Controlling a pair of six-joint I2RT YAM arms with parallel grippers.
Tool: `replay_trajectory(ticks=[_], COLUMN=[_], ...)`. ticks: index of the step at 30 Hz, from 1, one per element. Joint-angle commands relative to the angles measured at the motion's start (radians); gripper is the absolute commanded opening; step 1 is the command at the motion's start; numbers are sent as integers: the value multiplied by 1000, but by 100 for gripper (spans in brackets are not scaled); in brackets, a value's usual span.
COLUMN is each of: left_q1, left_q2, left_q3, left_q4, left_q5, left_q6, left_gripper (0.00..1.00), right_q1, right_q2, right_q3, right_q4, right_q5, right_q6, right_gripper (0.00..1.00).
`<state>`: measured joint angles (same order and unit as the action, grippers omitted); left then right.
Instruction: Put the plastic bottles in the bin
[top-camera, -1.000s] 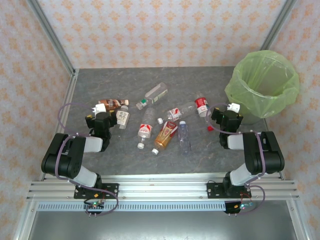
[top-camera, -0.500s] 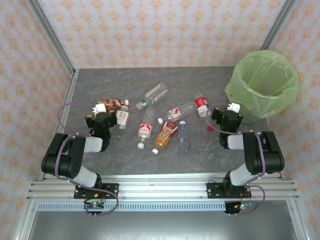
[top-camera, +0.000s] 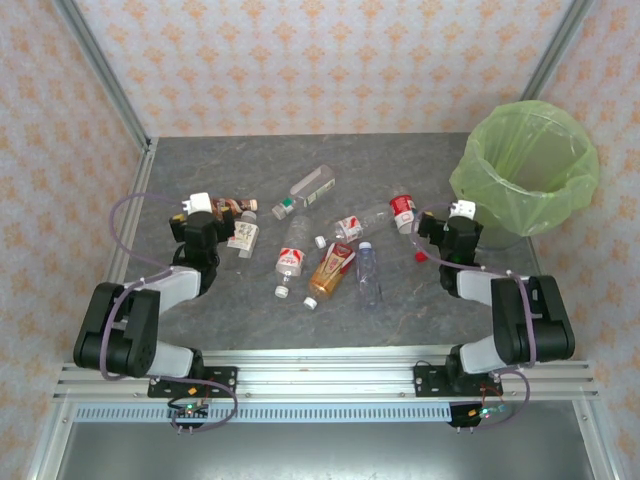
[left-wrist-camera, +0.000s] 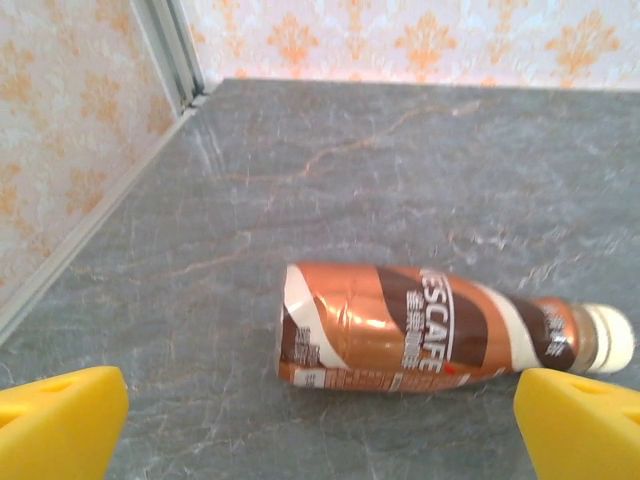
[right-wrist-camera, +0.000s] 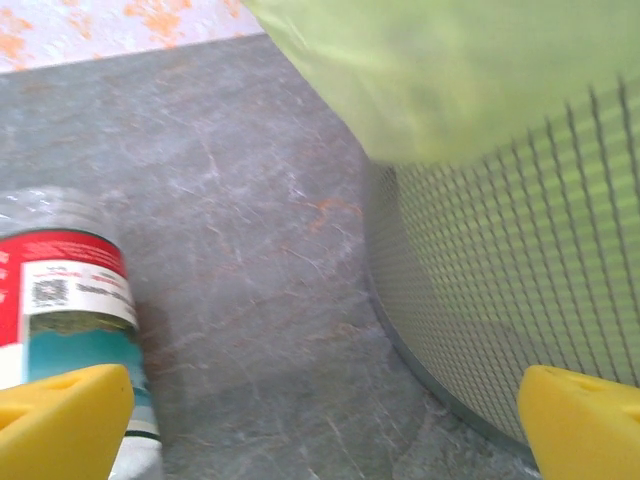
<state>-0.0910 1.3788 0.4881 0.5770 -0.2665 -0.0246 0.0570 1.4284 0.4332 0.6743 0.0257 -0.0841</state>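
"NESCAFE" in white on the brown bottle's label (left-wrist-camera: 400, 328), small characters beneath unreadable

Left end effector (left-wrist-camera: 320, 425) jaws spread, right end effector (right-wrist-camera: 320, 420) likewise, arms reaching forward

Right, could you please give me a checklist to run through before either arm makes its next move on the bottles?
1. Left gripper open: ok, yellow fingertips spread wide.
2. Brown-labelled plastic coffee bottle lined up for the left gripper: not ok, it lies on its side just ahead, its cap end outside the fingers' spread.
3. Right gripper open: ok.
4. Clear plastic bottle with red label lined up for the right gripper: not ok, it lies off to one side.
5. Round mesh bin with lime-green bag upright, mouth open: ok.
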Motion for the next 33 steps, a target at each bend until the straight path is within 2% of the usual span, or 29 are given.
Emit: replay_trajectory(ticks=[1, 4, 8, 14, 17, 19, 22, 26, 29, 33], left_q1=[-4, -17, -19, -21, -26, -46, -108, -181, -219, -223], left_q2=[-52, -97, -123, -108, -50, -7, 27, 50, 83, 132], left_q3=[29, 85, 201, 374, 465, 493, 493, 435, 416, 396], left_q4=[-128, -256, -501, -881, -1088, -1164, -1211, -1170, -1194, -1185], left_q5=[-14, -53, -98, 35, 107, 154, 173, 221, 170, 156], left_q6=[1, -59, -249, -414, -518, -546, -519, -459, -457, -454], left_gripper=[100, 100, 100, 100, 100, 100, 100, 100, 100, 100], right_q1=[14, 36, 60, 63, 63, 63, 63, 63, 63, 63], right_q2=[-42, -81, -135, -182, -180, -175, -165, -165, -166, -161], right_q3=[34, 62, 118, 156, 192, 228, 270, 257, 243, 239], right_q4=[-78, -147, -271, -282, -308, -363, -423, -391, -371, -372], right_q5=[-32, -58, -147, -270, -261, -228, -201, -201, -194, -197], right_q6=[-38, -69, -66, 83, 168, 206, 240, 259, 268, 264], right_gripper=[99, 99, 99, 99, 99, 99, 99, 99, 99, 99])
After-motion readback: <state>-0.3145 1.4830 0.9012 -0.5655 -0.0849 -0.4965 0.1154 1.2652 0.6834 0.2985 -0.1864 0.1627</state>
